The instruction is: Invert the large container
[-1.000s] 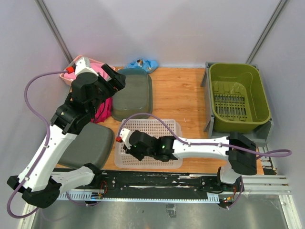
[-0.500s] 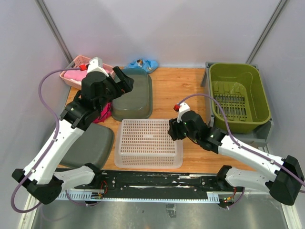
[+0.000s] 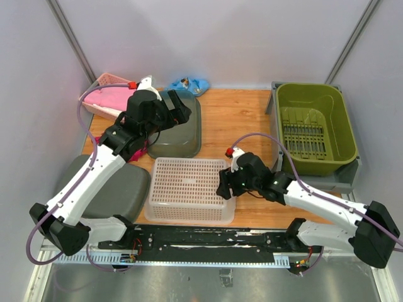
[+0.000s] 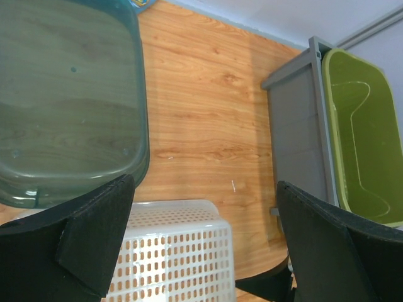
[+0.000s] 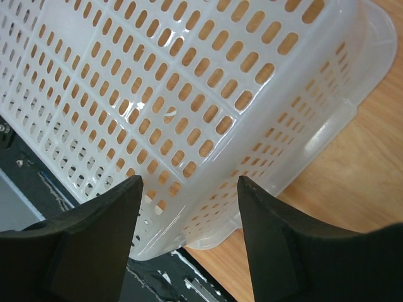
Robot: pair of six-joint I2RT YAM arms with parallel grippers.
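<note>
Right gripper [image 5: 189, 207] hangs spread over the mesh basket [image 3: 189, 189], left gripper [image 4: 204, 239] spread over the dark tub [image 3: 182, 135]; large container [image 4: 296, 138] far right.

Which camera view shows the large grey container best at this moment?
Top external: the large container shows its grey walls on several sides around the olive-green bin. The left wrist view catches only one grey wall and corner. The right wrist view shows none of it, only the white mesh basket.
</note>
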